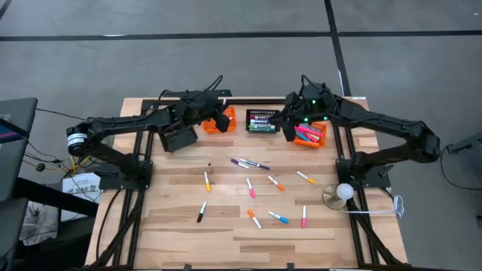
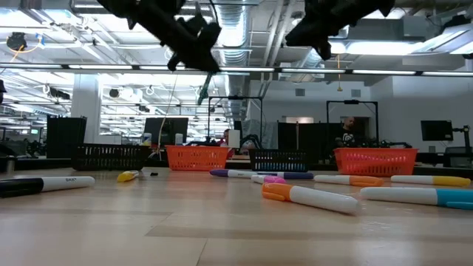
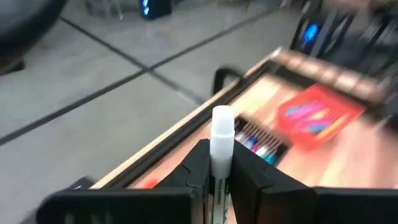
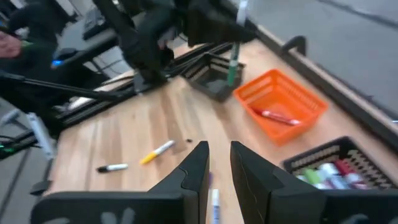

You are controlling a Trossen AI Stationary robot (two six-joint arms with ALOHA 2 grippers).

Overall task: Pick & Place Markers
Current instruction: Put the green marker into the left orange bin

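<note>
Several markers (image 1: 251, 188) in mixed colours lie loose on the wooden table (image 1: 173, 233). My left gripper (image 1: 224, 120) hovers over the far left orange basket (image 4: 280, 102) and is shut on a green marker with a white cap (image 3: 221, 134). One red marker (image 4: 277, 116) lies in that basket. My right gripper (image 4: 217, 152) hangs above the table near the right orange basket (image 1: 310, 134), which holds pink markers. Its fingers stand a narrow gap apart with nothing between them. My left gripper pinches the green marker between its two fingers, on the body just below the white cap (image 3: 217, 180). The fingers come nearly level from the table's left and lie across the marker. It stands about upright, cap up, its green body (image 4: 233, 68) hanging clear of the baskets.
A black basket (image 1: 178, 138) sits left of the orange one. Another black basket (image 1: 262, 120) at the far middle holds several markers. A white ball on a round metal base (image 1: 343, 193) stands near the right edge. A person (image 2: 347, 131) shows far behind the table.
</note>
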